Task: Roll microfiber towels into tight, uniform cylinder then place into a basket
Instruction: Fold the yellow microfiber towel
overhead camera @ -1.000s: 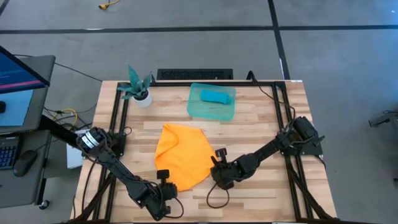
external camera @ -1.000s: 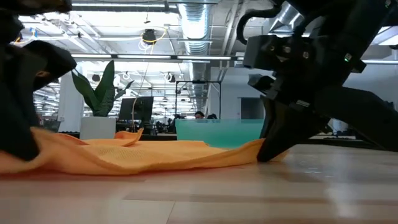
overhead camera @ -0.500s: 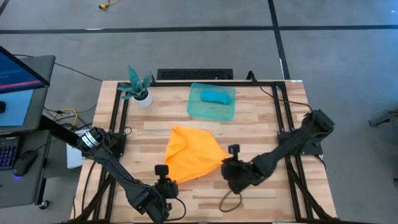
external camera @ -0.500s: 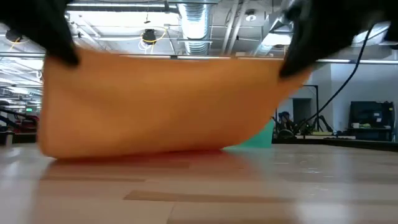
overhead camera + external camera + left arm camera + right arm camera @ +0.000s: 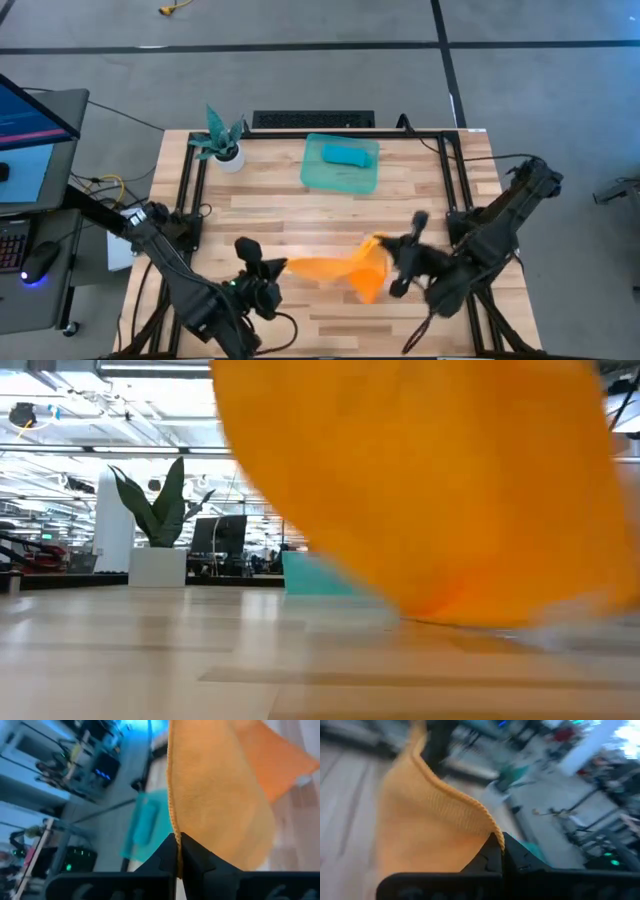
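Observation:
The orange towel (image 5: 335, 270) hangs in the air between my two grippers over the table's near half; in the low view it fills the upper right (image 5: 430, 480), its lower end close to the tabletop. My left gripper (image 5: 276, 268) is shut on its left end, and my right gripper (image 5: 384, 247) is shut on its right end. A rolled turquoise towel (image 5: 349, 154) lies inside the teal-green basket (image 5: 318, 180), which stands at the far middle of the table. My left gripper pinches the orange towel's stitched edge (image 5: 173, 827) between its two shut fingers, which lie roughly level and point toward the table's right. The cloth hangs below and away from the fingers. My right gripper pinches a hemmed corner of the towel (image 5: 492, 831) between its two shut fingers, coming roughly level from the table's right. The cloth slopes away from that corner and sags between the two holds.
A small white pot with a teal plant (image 5: 224, 146) stands at the far left corner. A dark bar (image 5: 312, 120) lies along the far edge. Black frame rails (image 5: 188, 190) run along the table's left and right sides. A desk with a monitor (image 5: 30, 120) stands off to the left.
Both grippers have risen from the tabletop, staying shut on the orange towel, and tipped toward level. The right one has also gone toward the table's right edge. The towel, which lay spread flat, has been lifted by its near edge and now hangs between them.

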Tool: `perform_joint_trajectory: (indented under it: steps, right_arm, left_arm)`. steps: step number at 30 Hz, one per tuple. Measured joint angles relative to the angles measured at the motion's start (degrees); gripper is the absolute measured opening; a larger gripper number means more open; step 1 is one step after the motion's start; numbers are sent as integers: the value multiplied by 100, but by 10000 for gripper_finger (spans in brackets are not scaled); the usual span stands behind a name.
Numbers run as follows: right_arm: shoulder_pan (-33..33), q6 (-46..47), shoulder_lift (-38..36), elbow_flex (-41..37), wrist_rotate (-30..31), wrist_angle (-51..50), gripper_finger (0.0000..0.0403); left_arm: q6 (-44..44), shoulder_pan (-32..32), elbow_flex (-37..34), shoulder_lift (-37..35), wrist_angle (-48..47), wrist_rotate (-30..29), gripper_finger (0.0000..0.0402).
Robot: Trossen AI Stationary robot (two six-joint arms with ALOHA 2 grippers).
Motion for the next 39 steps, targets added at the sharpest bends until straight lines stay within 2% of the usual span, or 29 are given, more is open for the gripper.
perform_joint_trajectory:
  steps: [3,5,7,9,10,11,13,15,17,20,24,31,35,39]
  right_arm:
    - [-13,-119,-277,254,645,16,7]
    - [-21,-220,-427,343,648,19,12]
    - [-58,-155,-558,384,9,32,14]
    - [-99,-15,-654,392,-772,49,12]
    - [-105,63,-684,392,-941,35,9]
    - [-105,175,-696,392,-890,9,6]
    - [-105,394,-704,392,-382,-162,5]
    - [-116,532,-704,392,-104,-402,9]
    - [-192,674,-705,392,-287,-601,14]
    - [-330,908,-677,392,-731,-902,12]
    - [-541,1163,-678,392,-740,-1626,4]
    - [-1227,1444,-680,392,-641,-2700,15]
    - [-1599,1123,-680,392,-436,-2792,6]
    - [-1814,315,-680,392,3,-2747,7]
  left_arm:
    - [270,181,466,-22,-25,-123,0]
    - [403,327,698,-18,-25,-125,0]
    - [270,513,844,-19,-22,-226,0]
    - [-319,723,877,-20,-24,-342,0]
    - [-674,844,877,-16,-24,-307,0]
    - [-993,957,877,-14,-23,-165,0]
    - [-1155,1213,877,-2,-24,491,0]
    - [-665,1447,830,19,-24,1128,0]
    - [-450,1640,811,34,-22,1324,0]
    - [-200,1847,811,8,-24,1064,0]
    - [443,2055,811,6,-23,554,0]
    - [1804,2542,811,6,-22,-529,0]
    - [2115,2909,811,6,-22,-755,0]
    - [2363,3270,811,6,-21,-778,0]
